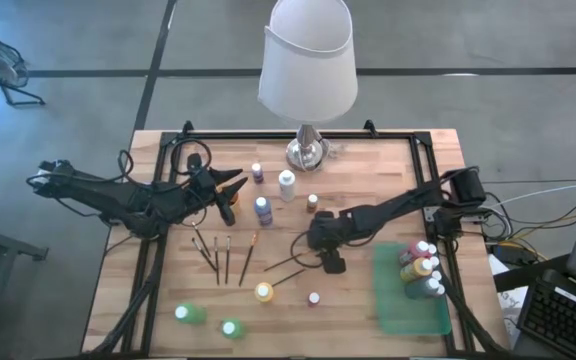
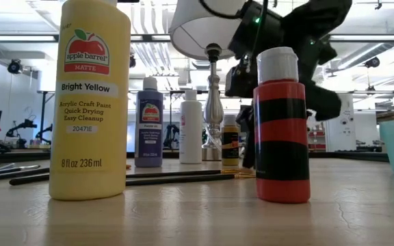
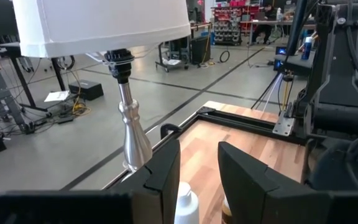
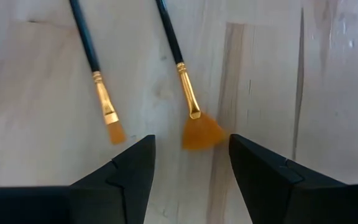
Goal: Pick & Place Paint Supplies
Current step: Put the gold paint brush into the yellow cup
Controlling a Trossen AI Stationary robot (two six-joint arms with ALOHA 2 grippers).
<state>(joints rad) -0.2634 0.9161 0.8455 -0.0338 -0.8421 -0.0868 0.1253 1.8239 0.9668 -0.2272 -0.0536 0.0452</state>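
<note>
My right gripper (image 4: 191, 146) is open and points down at the table. The orange bristles of a fan paintbrush (image 4: 201, 132) lie just ahead of the gap between its fingers, and a second flat brush (image 4: 107, 118) lies beside it. In the high view this gripper (image 1: 330, 260) is at mid-table, with the two brushes (image 1: 290, 266) reaching toward the left. My left gripper (image 1: 226, 205) is open and empty beside a blue bottle (image 1: 264, 209). Its wrist view shows a white cap (image 3: 185, 202) low between its fingers. Several more brushes (image 1: 223, 256) lie flat on the table.
A tall lamp (image 1: 308, 60) stands at the far middle. A green tray (image 1: 393, 300) at the near right holds several bottles (image 1: 420, 265). Loose bottles stand about: white (image 1: 287, 184), purple (image 1: 257, 172), brown (image 1: 312, 202), yellow (image 1: 264, 292), red (image 1: 314, 298) and two green (image 1: 189, 314).
</note>
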